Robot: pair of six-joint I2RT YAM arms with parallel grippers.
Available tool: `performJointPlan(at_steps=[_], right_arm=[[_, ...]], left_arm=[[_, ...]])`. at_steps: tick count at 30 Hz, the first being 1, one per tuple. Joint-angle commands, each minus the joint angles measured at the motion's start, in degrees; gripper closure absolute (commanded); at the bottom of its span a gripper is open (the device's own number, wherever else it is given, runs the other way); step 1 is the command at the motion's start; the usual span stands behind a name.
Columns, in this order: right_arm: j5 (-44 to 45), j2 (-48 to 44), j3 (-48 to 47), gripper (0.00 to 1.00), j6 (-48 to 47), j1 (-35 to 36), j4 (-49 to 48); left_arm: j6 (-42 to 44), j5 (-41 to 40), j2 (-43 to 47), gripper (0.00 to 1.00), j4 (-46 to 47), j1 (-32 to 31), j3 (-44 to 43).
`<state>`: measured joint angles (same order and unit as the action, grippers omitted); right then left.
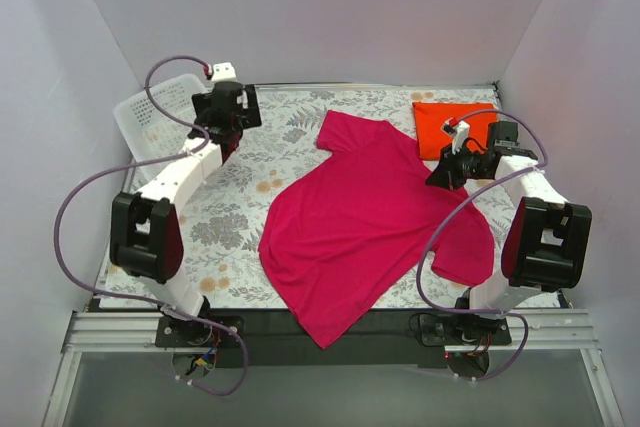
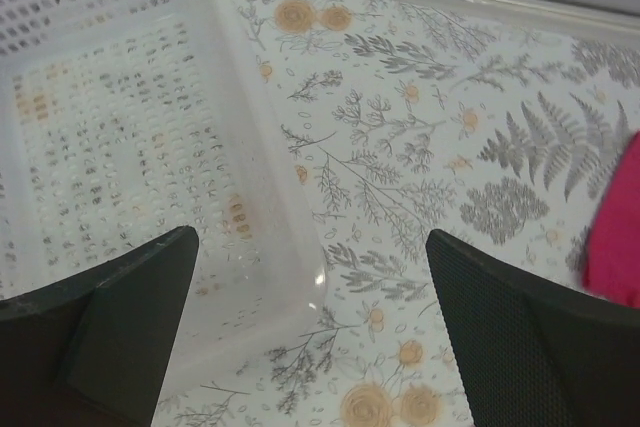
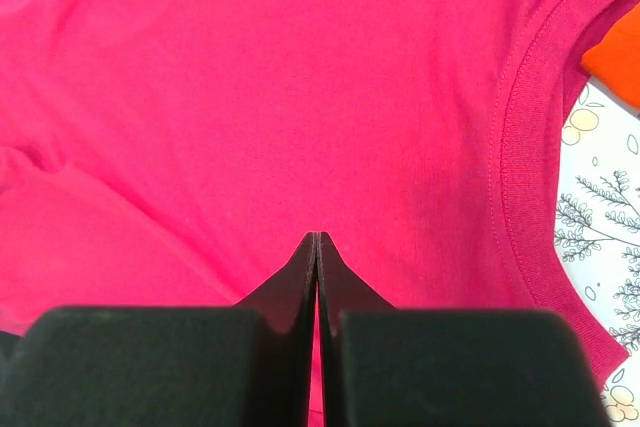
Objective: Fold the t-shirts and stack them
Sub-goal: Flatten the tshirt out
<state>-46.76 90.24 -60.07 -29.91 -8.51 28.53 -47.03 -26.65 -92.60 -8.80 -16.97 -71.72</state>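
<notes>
Magenta-pink t-shirt (image 1: 360,217) lies spread askew across the middle of the tabletop, hem toward the near edge; the orange-red t-shirt (image 1: 445,127) sits folded at the far right corner. The right gripper (image 3: 317,237), fingers pressed together, hovers by the collar, apparently pinching nothing; the left gripper (image 2: 310,237) stands spread beside the basket (image 1: 150,117). The step probably goes best if the shirt is squared and flattened first, then both grippers pinch matching edges.

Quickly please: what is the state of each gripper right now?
Left gripper: open, holding nothing, above the white basket corner.
Right gripper: shut over the pink t-shirt; no cloth visibly pinched.
</notes>
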Motion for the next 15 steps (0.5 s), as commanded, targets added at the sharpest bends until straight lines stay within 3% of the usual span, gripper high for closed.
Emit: performJointPlan(at_steps=[1,7,11,15], right_arm=[[-1.49,-2.43,0.13,0.96,-0.32,-0.19,0.12],[-1.49,-2.17,0.13,0.96,-0.5,-0.1,0.12],[-1.49,-2.08,0.13,0.96,-0.59,-0.27,0.12],[-1.58,-2.08,0.22,0.96,-0.59,-0.28,0.21]], left_arm=[[-13.22,1.36,-6.7,0.08,-9.71,4.92,-10.52],[-24.07,-3.05,-21.53,0.06,-23.33,7.3,-28.07],[-28.64,-4.19,-30.08,0.13,-31.8,8.36,-38.55],[-30.67,-3.59,-33.35,0.21,-34.09,9.41,-41.13]])
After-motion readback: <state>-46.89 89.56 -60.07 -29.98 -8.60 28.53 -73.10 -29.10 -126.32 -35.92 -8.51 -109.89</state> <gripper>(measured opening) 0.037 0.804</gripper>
